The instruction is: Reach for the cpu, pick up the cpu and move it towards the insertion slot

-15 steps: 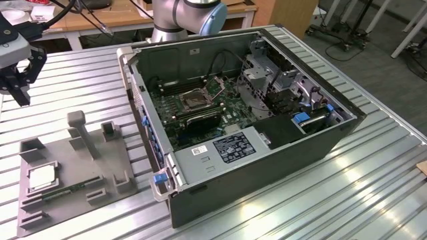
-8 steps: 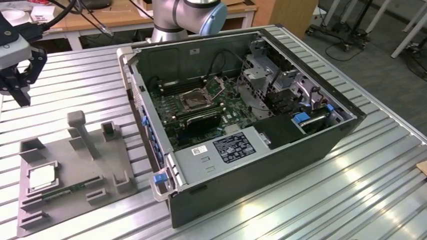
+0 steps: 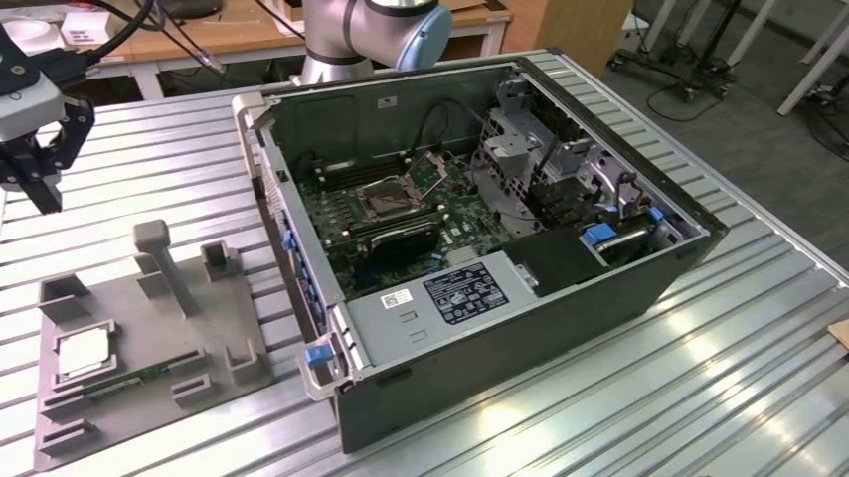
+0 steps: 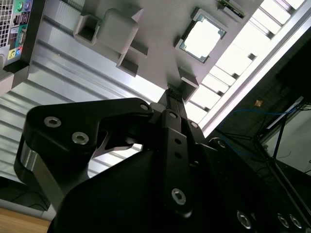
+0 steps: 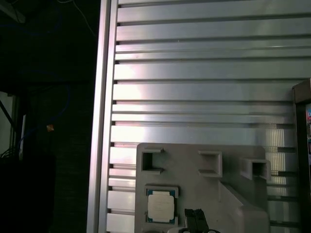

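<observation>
Closed on nothing, the gripper hangs clear of the grey tray, where the cpu lies at the gripper's 6 o'clock in the exterior view, with the insertion slot at the cpu's 2 o'clock.

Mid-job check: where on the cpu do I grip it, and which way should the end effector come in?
Take the cpu by two opposite thin edges, coming straight down. It lies flat, face up, in a shallow pocket of the grey tray, whose raised lip likely blocks a sideways approach. The end effector is shut, so open it first.
</observation>
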`<action>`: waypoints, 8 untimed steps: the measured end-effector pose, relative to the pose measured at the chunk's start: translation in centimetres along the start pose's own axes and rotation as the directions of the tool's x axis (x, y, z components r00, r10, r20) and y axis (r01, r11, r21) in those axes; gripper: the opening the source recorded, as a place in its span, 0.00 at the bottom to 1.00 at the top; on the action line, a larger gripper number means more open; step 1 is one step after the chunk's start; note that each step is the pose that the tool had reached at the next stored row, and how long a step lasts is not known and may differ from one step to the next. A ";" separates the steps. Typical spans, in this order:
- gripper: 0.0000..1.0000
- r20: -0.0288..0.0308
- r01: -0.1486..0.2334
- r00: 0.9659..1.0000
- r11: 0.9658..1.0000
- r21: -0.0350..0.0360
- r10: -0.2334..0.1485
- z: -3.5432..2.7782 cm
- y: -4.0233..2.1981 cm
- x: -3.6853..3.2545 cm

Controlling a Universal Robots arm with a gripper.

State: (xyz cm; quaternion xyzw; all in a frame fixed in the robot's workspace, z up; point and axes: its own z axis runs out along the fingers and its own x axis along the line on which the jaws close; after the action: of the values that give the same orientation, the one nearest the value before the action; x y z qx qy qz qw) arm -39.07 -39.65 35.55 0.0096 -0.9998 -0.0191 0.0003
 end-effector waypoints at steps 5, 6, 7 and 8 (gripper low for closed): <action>0.11 0.000 0.000 1.000 1.000 0.000 0.000 0.14 0.00 0.00; 0.11 0.000 0.000 1.000 1.000 0.000 0.000 0.15 0.00 0.00; 0.11 0.000 0.000 1.000 1.000 0.000 0.000 0.16 0.00 0.00; 0.11 0.000 0.000 1.000 1.000 0.000 0.000 0.16 0.00 0.00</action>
State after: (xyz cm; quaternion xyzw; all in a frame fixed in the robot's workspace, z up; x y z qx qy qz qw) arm -39.07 -39.65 35.39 0.0096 -0.9998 -0.0191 0.0004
